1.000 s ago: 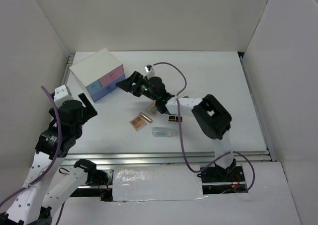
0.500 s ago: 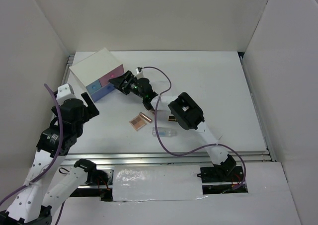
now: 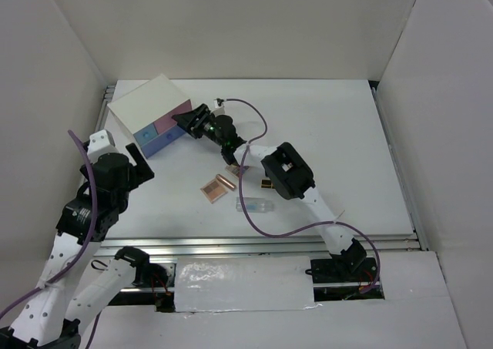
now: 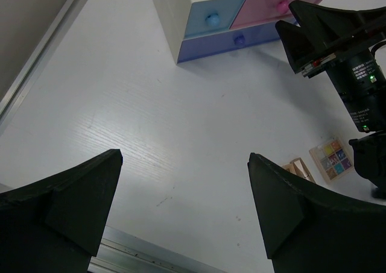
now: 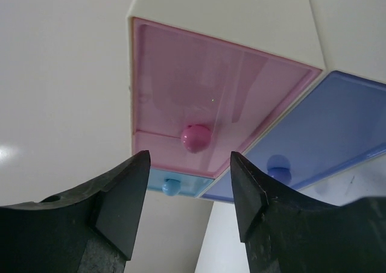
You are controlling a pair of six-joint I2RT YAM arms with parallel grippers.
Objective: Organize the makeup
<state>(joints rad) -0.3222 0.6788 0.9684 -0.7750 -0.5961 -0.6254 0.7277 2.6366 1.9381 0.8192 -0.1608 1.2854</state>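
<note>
The makeup lies mid-table: a pinkish palette point(image 3: 209, 189) with a rose-gold lipstick tube point(image 3: 225, 182) beside it, a black-gold lipstick tube point(image 3: 269, 184) and a clear tube point(image 3: 254, 206). A small palette of coloured squares point(image 4: 333, 160) lies partly under the right arm. My right gripper point(image 3: 189, 122) is open, its jaws either side of the pink knob point(image 5: 196, 137) of the pink drawer point(image 5: 211, 92) and just short of it. My left gripper point(image 4: 184, 158) is open and empty above bare table, left of the makeup. The small dark-capped bottle is not in view.
The white drawer box point(image 3: 146, 106) stands at the back left, with a light-blue drawer knob point(image 5: 170, 187) and a purple drawer point(image 5: 329, 125) beside the pink one. All drawers look closed. White walls enclose the table; a metal rail point(image 3: 262, 245) runs along the near edge.
My right arm has reached left and back, bringing its open gripper from near the drawer box to the pink drawer front. The left arm has hardly moved.
</note>
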